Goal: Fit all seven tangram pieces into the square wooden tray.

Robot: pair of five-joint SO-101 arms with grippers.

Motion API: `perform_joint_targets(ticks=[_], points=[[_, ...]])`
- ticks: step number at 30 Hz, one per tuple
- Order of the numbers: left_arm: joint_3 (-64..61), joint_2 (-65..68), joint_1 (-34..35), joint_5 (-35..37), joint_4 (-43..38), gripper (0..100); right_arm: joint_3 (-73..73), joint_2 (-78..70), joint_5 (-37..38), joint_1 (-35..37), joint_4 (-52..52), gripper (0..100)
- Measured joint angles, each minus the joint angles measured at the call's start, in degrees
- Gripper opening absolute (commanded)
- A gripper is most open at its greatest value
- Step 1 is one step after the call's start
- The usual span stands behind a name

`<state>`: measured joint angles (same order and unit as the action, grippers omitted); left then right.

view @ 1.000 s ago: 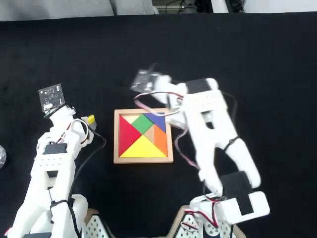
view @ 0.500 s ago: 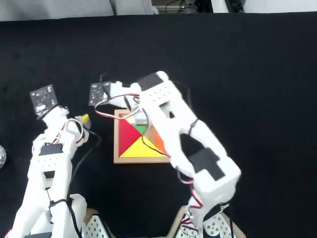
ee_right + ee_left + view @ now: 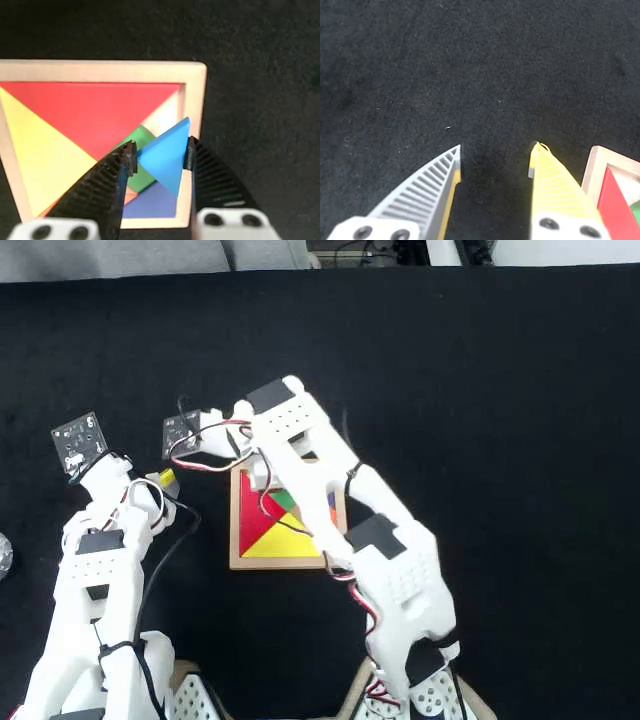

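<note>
The square wooden tray lies on the black table between the arms, with a red triangle, a yellow triangle, a green piece and a dark blue piece flat inside; in the high view the right arm stretches across its far and right parts, hiding those pieces. The right gripper pinches a light blue triangle, tilted over one corner of the tray; the left gripper hangs spread over bare cloth just beside the rim, holding nothing; a small silvery object lies well apart at the table's edge.
</note>
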<state>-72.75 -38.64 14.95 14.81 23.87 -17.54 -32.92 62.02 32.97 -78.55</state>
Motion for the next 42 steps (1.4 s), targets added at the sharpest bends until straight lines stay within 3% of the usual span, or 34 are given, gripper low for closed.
perform_joint_targets(ticks=[11, 18, 28, 31, 35, 42], points=[[0.0, 0.0, -0.6, 0.0, 0.0, 22, 0.0, -0.7, 0.0, 1.6, 0.0, 14.2], [0.0, 0.0, -0.6, 0.0, 0.0, 22, 0.0, -0.7, -3.1, 1.6, 0.0, 30.5], [0.0, 0.0, -0.6, 0.0, 0.0, 22, -1.5, -0.8, -3.4, 1.8, -0.4, 27.9], [0.0, 0.0, -0.6, 0.0, 0.0, 22, -4.2, -0.5, -3.4, -0.4, -2.6, 20.7], [0.0, 0.0, -0.6, 0.0, 0.0, 22, -6.0, 0.4, -6.3, -4.9, -4.7, 0.9], [0.0, 0.0, -0.6, 0.0, 0.0, 22, -6.1, 8.6, -13.6, -9.2, -5.8, 1.3]])
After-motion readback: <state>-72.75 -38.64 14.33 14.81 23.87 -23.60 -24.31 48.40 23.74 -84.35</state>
